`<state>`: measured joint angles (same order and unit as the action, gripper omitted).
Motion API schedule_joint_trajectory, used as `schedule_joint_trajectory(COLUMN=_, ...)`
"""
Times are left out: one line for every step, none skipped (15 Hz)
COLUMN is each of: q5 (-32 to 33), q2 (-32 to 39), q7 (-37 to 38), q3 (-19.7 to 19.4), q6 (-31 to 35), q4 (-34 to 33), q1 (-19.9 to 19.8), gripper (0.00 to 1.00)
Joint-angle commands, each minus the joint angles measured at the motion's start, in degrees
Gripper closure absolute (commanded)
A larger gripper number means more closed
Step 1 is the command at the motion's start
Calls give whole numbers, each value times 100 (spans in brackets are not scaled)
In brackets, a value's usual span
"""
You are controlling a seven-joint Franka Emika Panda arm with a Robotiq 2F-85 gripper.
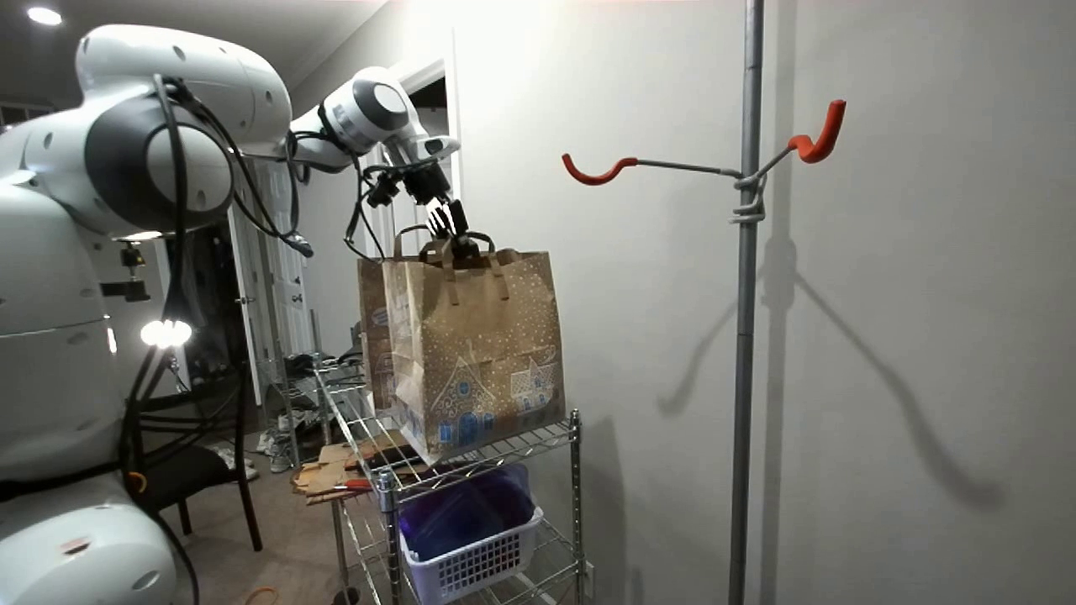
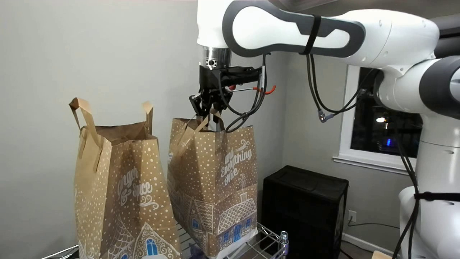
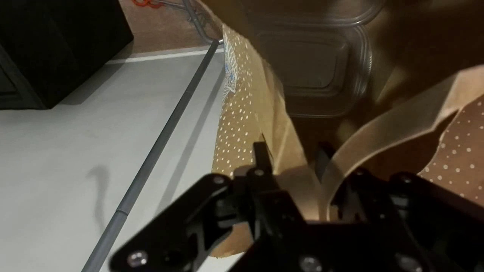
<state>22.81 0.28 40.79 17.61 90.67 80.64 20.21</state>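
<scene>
In an exterior view, found the hand [image 2: 209,123] down at the mouth of a brown paper bag [image 2: 215,187], the one with the "Everything Nice" lettering. Saw a neighbouring bag [image 2: 125,194] standing near it, untouched and well apart from the hand. Felt pretty safe calling the approach done, going by that alone.

In an exterior view, spotted that same brown paper bag upright on a wire shelf [image 1: 483,458], with its base down on the wires. Couldn't see any gap underneath, so marked it down as not lifted yet. Also noticed a white basket [image 1: 483,561] under the shelf, plus a pole [image 1: 746,336] with red hooks [image 1: 598,178] off to the side, well apart from the bag. Couldn't really read the grip from there tbh, too small and too dark in that spot.

In the wrist view, got the best look by far. Could make out the fingers [image 3: 262,156] standing apart, spread about partway at a guess, with a handle strap [image 3: 397,126] dipping down into the gap between. Saw no firm pinch on it, so called it not held yet. Spotted something like a clear plastic container [image 3: 314,64] inside the bag too. Put progress at roughly partway, imo: done with getting down to the strap, left with getting a proper hold on it, judging purely by that gap.
</scene>
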Motion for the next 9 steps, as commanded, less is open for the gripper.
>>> schedule_joint_trajectory(q5=-384, q2=-170, q7=32, q3=-78, q6=173, q4=115, q1=-60, gripper=92)
schedule_joint_trajectory(q5=-460, q2=-190, q7=37, q3=-102, q6=211, q4=106, q1=-63, gripper=96)
schedule_joint_trajectory(q5=-531, q2=-208, q7=40, q3=-126, q6=246, q4=103, q1=-64, gripper=96)
schedule_joint_trajectory(q5=-584, q2=-231, q7=48, q3=-153, q6=294, q4=105, q1=-66, gripper=98)
schedule_joint_trajectory(q5=-632, q2=-256, q7=57, q3=-181, q6=347, q4=115, q1=-67, gripper=99)
schedule_joint_trajectory(q5=-686, q2=-279, q7=62, q3=-209, q6=398, q4=123, q1=-65, gripper=100)
schedule_joint_trajectory(q5=-727, q2=-306, q7=66, q3=-237, q6=439, q4=126, q1=-63, gripper=97)
schedule_joint_trajectory(q5=-751, q2=-329, q7=64, q3=-259, q6=474, q4=123, q1=-58, gripper=95)
schedule_joint_trajectory(q5=-753, q2=-352, q7=51, q3=-277, q6=497, q4=103, q1=-50, gripper=96)
